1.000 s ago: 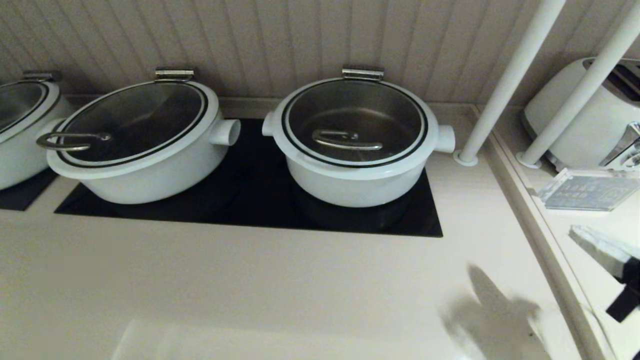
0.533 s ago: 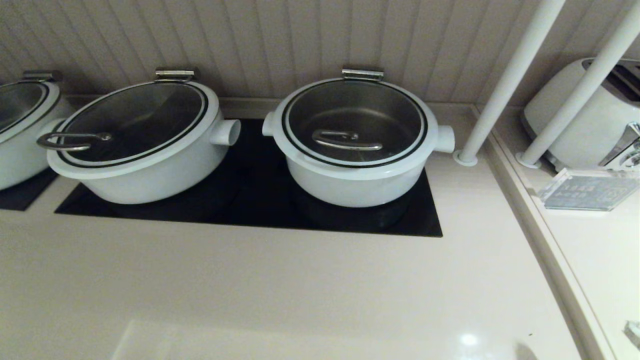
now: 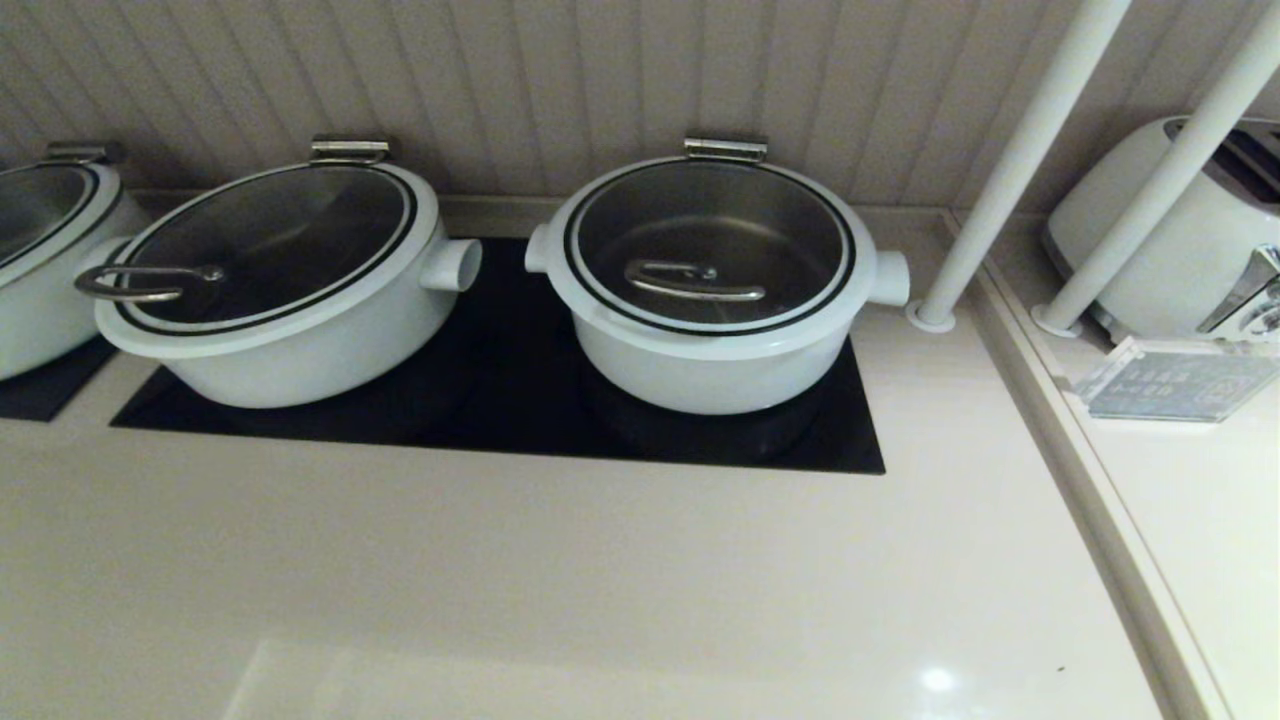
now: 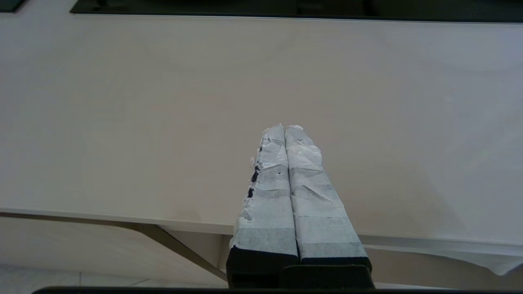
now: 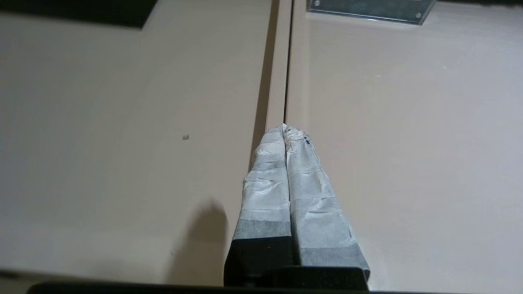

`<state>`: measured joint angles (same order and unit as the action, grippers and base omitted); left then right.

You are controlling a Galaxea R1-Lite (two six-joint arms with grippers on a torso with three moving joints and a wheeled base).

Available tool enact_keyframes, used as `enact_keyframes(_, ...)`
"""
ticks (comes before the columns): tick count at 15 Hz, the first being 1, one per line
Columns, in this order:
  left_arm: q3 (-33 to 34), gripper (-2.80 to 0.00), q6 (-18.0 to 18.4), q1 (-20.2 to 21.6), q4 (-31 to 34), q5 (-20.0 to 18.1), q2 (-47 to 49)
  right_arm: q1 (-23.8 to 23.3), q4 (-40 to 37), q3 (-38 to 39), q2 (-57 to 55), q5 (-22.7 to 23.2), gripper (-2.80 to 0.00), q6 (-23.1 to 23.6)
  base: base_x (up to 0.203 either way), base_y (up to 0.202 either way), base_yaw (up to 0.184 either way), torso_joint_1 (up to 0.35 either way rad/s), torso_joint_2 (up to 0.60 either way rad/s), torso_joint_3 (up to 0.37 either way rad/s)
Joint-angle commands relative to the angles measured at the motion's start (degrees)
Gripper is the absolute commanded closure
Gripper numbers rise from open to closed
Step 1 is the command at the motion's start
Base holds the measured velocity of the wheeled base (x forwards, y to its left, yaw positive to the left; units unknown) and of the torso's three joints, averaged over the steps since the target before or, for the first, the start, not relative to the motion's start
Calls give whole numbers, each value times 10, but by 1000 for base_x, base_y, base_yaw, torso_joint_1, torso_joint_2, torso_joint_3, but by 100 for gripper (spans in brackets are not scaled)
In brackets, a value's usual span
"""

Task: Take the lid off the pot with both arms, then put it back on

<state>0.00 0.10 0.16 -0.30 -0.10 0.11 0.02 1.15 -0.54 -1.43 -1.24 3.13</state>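
Note:
The white pot (image 3: 715,370) stands on the black cooktop (image 3: 520,420) at centre right, against the back wall. The glass lid (image 3: 708,235) with its steel loop handle (image 3: 692,281) sits closed on it. Neither arm shows in the head view. My left gripper (image 4: 284,127) is shut and empty, over bare counter near the front edge. My right gripper (image 5: 284,128) is shut and empty, over the seam between the counter and the side surface.
A wider white pot (image 3: 290,330) with a loop-handled lid stands to the left, a third pot (image 3: 40,280) at far left. Two white poles (image 3: 1010,170) rise at the right. A toaster (image 3: 1180,240) and a clear acrylic sign (image 3: 1170,380) sit on the right surface.
The right arm and its shadow, at the lower right of the head view a second ago, have withdrawn out of that view. Pots and lids have not moved.

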Motion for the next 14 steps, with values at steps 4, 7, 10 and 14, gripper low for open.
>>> enact_keyframes(4,0,0,0,0,0,0,0,2,-31,-2,14,20,0,-15,0,0,0,0,0,0)
enact_keyframes(7,0,0,0,0,0,0,0,2,-28,-1,14,20,0,-16,0,0,0,0,0,0)
enact_keyframes(10,0,0,0,0,0,0,0,2,-20,1,14,19,0,-22,0,0,0,0,0,0)
enact_keyframes(14,0,0,0,0,0,0,-1,2,-17,3,14,19,0,-22,0,0,0,0,0,0)
